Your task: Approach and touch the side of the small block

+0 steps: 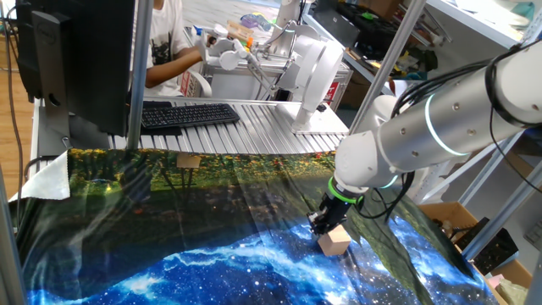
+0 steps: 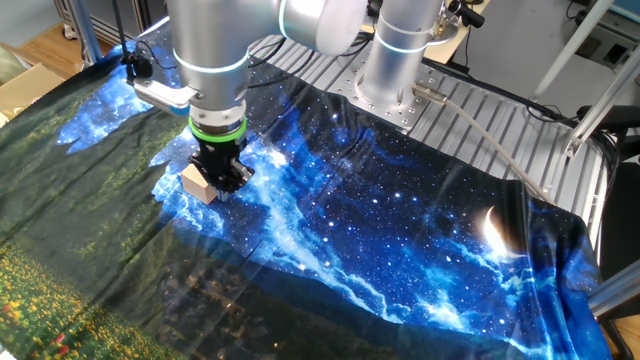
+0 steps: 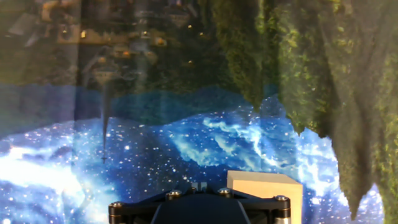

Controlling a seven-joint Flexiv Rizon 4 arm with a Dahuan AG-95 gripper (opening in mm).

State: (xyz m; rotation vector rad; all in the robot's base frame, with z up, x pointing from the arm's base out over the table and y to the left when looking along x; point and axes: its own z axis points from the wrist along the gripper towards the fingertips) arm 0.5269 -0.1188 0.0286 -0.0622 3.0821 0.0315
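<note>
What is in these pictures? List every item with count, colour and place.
small block: one, light tan, on the cloth by the gripper tip, touching or nearly so.
cloth: one, blue starry and green print, covering the table.
keyboard: one, black, behind the cloth.
monitor: one, black, back left.
cardboard box: one, brown, on the floor at right.
person: one, white shirt, in the background.
arm: one, silver-white.
gripper: one, black, down beside the block; open or shut unclear.
</note>
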